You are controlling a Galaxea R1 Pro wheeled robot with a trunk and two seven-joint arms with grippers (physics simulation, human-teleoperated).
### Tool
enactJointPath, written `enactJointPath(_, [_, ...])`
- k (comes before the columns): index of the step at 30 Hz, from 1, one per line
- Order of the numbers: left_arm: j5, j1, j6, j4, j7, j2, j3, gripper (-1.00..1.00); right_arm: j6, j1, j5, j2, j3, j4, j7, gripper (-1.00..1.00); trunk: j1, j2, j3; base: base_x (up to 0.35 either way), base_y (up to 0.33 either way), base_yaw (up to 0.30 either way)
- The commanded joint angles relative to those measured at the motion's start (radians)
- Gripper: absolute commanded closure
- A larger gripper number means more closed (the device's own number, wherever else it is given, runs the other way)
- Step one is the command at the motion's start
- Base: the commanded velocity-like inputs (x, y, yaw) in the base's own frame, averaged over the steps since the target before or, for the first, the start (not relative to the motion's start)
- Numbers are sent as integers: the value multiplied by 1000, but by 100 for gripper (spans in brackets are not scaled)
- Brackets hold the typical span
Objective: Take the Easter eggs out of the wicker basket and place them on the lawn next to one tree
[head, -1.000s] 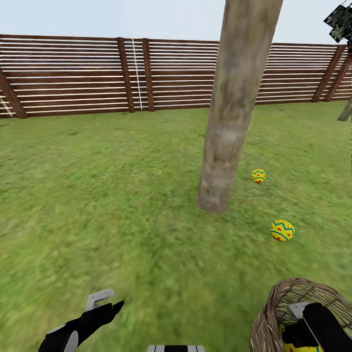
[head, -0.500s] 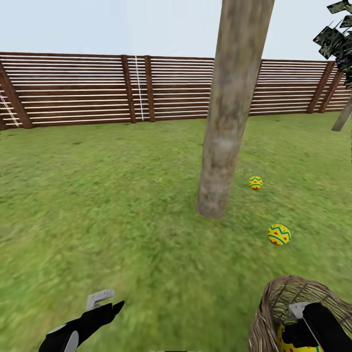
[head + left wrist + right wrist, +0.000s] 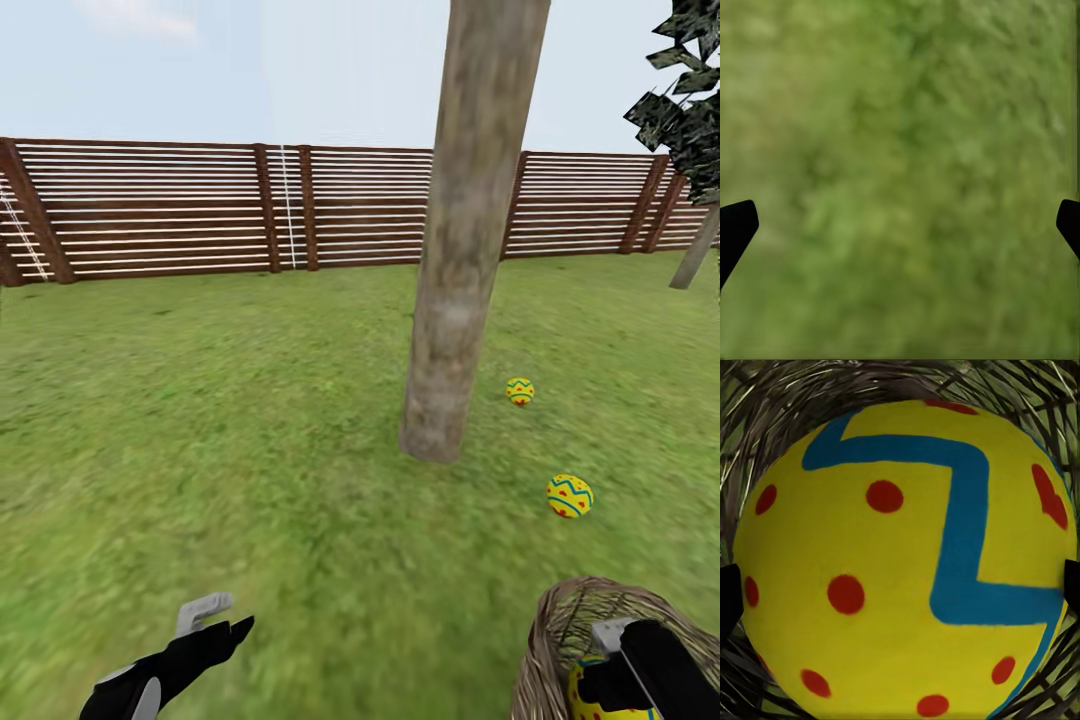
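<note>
1. Claws first: the right gripper (image 3: 612, 690) sits at the lower right corner of the head view, down inside the wicker basket (image 3: 560, 625). Its fingertips flank the third egg (image 3: 900, 562), but whether they actually touch it I can't tell. The left gripper (image 3: 215, 618) at lower left is spread wide with nothing between its fingers (image 3: 736, 229), just grass under it.
2. The lawn (image 3: 200, 420) takes up most of the frame, with the fence (image 3: 150, 205) across the upper part.
3. The tree (image 3: 465, 230) trunk rises just right of center.
4. Two Easter eggs lie on the grass right of the trunk: the far egg (image 3: 519, 391) near its base, the near egg (image 3: 569, 495) lower, between trunk and basket.
</note>
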Motion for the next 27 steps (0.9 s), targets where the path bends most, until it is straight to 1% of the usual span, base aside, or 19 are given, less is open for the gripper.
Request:
enactJointPath(1, [5,0,7,-1,-3,0,2,-100,3,0,10,1,-1,-1,10,100,-1,0,3,0,0,0])
enactJointPath(13, [4,0,7,-1,-2,0,2,-100,3,0,11,2,0,-1,10,100,-6,3,49,-5,0,0])
enactJointPath(20, [5,0,7,-2,-1,0,2,-100,3,0,10,4,0,-1,10,100,-9,4,77,-264,3,0])
enactJointPath(25, [5,0,7,-1,-1,0,3,-100,3,0,11,8,0,-1,10,100,-11,6,96,-8,1,0])
enactJointPath(27, [5,0,7,-1,-2,0,3,-100,3,0,12,7,0,-1,10,100,-19,20,102,0,0,0])
